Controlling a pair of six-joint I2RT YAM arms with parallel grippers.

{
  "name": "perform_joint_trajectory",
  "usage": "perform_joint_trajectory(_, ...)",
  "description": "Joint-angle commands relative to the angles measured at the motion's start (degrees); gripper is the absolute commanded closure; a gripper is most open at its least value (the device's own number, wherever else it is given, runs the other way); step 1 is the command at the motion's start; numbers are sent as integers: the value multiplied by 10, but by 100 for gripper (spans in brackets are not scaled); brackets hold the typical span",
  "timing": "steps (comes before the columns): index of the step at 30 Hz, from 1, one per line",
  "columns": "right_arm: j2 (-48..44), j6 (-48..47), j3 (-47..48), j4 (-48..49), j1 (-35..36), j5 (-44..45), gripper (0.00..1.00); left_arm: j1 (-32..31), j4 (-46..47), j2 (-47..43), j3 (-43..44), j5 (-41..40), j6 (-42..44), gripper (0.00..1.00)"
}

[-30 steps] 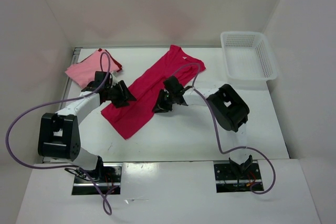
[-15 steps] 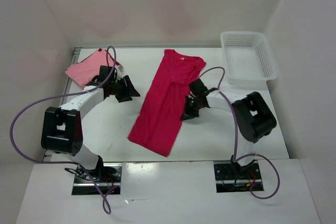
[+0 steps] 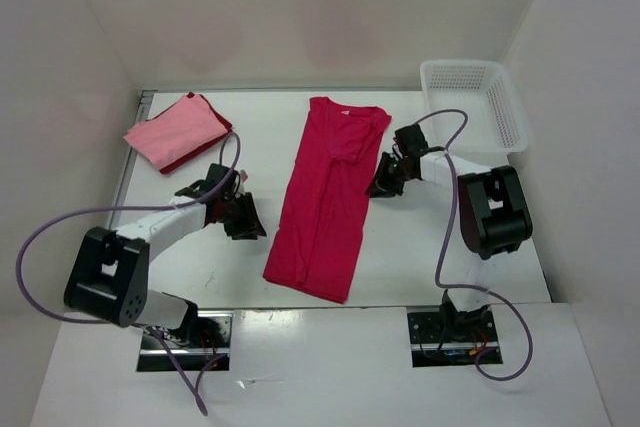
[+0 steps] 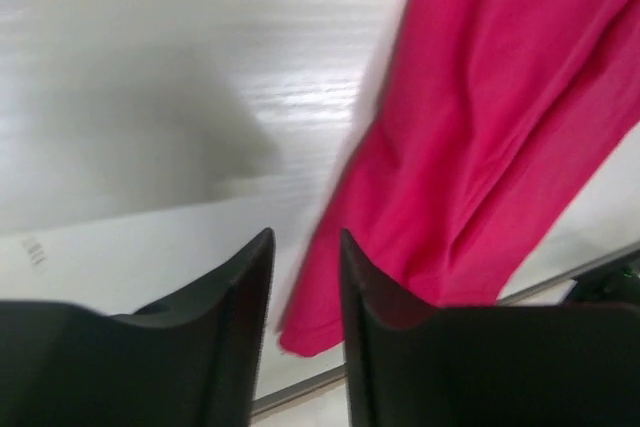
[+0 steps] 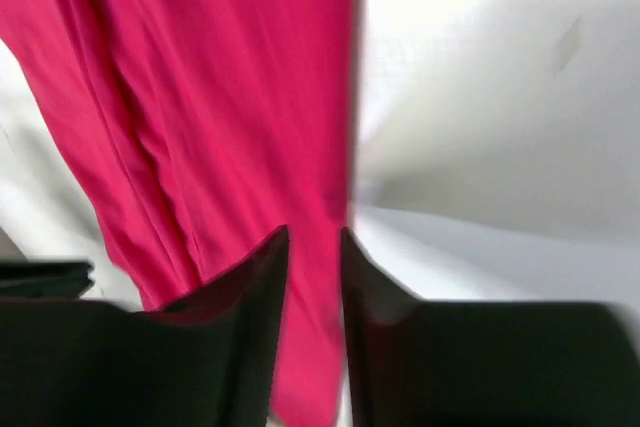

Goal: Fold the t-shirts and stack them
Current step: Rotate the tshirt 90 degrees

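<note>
White table (image 3: 420, 247): crimson t-shirt (image 3: 325, 197) lengthwise between left gripper (image 3: 248, 221) and right gripper (image 3: 381, 185)

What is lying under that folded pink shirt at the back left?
A dark red shirt: only a thin edge peeks out along the pink shirt's right side. The rest is covered.

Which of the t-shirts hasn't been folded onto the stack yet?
The crimson-magenta cloth t-shirt, spread lengthwise mid-table between the left claw and right claw. The light pink t-shirt lies folded on the dark red t-shirt at the far left corner.
</note>
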Motion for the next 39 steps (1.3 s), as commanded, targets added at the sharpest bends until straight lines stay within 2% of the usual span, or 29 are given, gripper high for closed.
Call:
perform_joint_trajectory(1,47,-6,72,59,-20,0,76,2,-3,-72,-18,-68,-52,63)
perform_joint_trajectory(3,90,0,120,59,-31,30,94,2,-3,-104,-32,-81,-67,66)
perform_joint_trajectory(5,119,7,159,59,-43,39,95,2,-3,-109,-47,-81,-73,68)
perform_joint_trajectory(7,135,20,196,59,-49,95,100,2,-3,-90,-54,-65,-79,70)
perform_joint_trajectory(13,232,26,311,20,-49,144,100,2,15,-88,-79,-46,-91,74)
perform_joint_trajectory(17,313,21,393,-13,-43,144,98,2,15,-94,-84,-40,-91,65)
perform_joint_trajectory(18,330,21,440,-24,-43,127,97,2,15,-87,-84,-33,-91,59)
perform_joint_trajectory(20,377,14,515,-44,-29,91,97,-6,15,-73,-91,-22,-91,55)
perform_joint_trajectory(22,428,8,577,-86,-15,67,96,-23,20,-64,-91,-22,-91,53)
perform_joint_trajectory(25,463,-22,737,-168,13,89,92,-38,25,-50,-91,-9,-91,53)
perform_joint_trajectory(27,458,-34,757,-188,20,95,85,-45,38,-43,-91,8,-91,53)
perform_joint_trajectory(29,406,-34,720,-184,20,110,75,-58,38,-26,-85,21,-76,49)
perform_joint_trajectory(30,378,-34,689,-170,20,117,65,-58,38,-26,-78,32,-76,47)
perform_joint_trajectory(32,283,-28,569,-119,20,117,58,-58,44,-26,-78,44,-70,45)
perform_joint_trajectory(35,162,-11,408,-72,9,125,54,-63,57,-12,-68,66,-57,42)
perform_joint_trajectory(36,133,-5,368,-59,4,117,54,-63,62,-4,-68,73,-57,42)
perform_joint_trajectory(39,18,29,168,-24,4,71,54,-78,62,27,-49,92,-42,42)
